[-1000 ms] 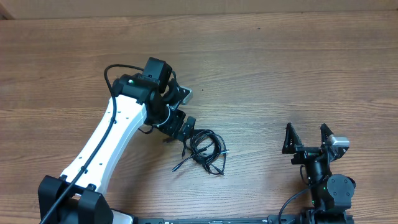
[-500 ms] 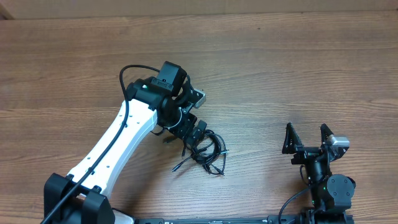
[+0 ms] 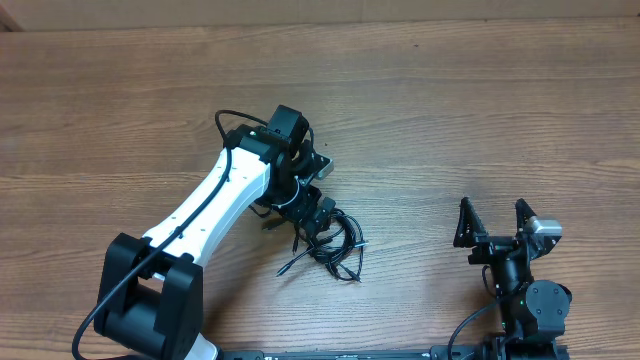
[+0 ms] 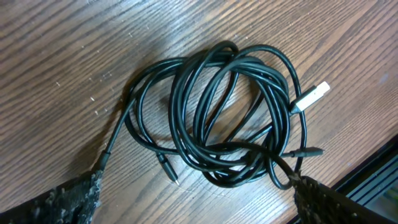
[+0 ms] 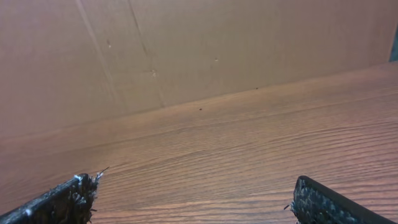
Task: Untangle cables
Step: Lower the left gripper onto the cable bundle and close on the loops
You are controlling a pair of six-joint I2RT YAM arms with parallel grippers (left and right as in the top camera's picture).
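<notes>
Overhead, the cables (image 3: pixel 335 243), a knotted bundle of thin black cords, lie on the brown wood-grain table (image 3: pixel 450 100) left of centre. The left gripper (image 3: pixel 312 213), on the white-and-black arm (image 3: pixel 215 195), hangs over the bundle's upper-left side, jaws spread wide and holding nothing. Its wrist view shows the coils between the fingertips, with a flat silver plug (image 4: pixel 311 96) poking out. The right gripper (image 3: pixel 493 225) sits well apart, also spread and empty.

Wooden table (image 3: pixel 480 110), brown backdrop (image 5: pixel 186 50)
</notes>
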